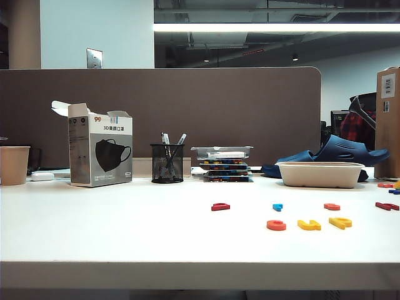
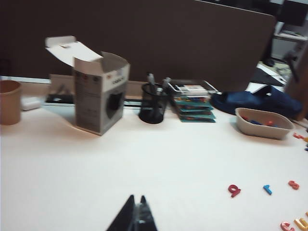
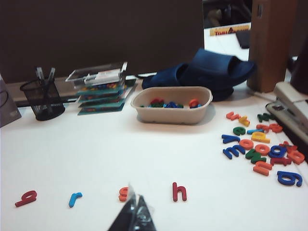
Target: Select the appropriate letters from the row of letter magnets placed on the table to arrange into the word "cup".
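Letters c (image 1: 275, 225), u (image 1: 309, 225), p (image 1: 340, 222) sit in line near table (image 1: 112, 231) front edge — word looks formed. Left gripper (image 2: 136, 211) and right gripper (image 3: 134, 211) both closed, empty, above table. Risk: low sweep nudges letters — spacing breaks.

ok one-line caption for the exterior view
Orange-red c, yellow u and yellow p laid out as "cup" on the white table.
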